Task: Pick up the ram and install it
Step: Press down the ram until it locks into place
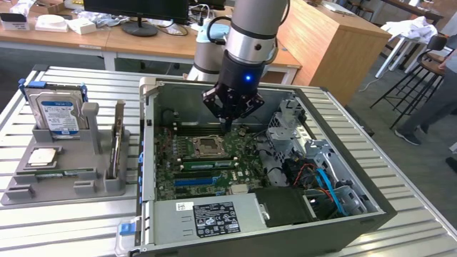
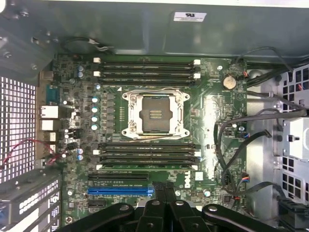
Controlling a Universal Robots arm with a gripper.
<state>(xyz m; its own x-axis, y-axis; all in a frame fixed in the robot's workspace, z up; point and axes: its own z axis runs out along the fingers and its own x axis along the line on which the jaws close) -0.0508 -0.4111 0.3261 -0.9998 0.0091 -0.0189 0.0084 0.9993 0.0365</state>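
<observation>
Ram, seemingly slotted, below shut fingers.

1 open computer case. 1 motherboard with 1 empty CPU socket at frame center, 1 blue expansion slot at lower left, 1 coin cell battery at upper right. 1 gripper, jaws together, at bottom center. In the exterior view: 1 grey holder tray at left, 1 hard drive, 1 silver processor chip, 1 ram stick lying flat in the tray, 1 monitor at top.
</observation>
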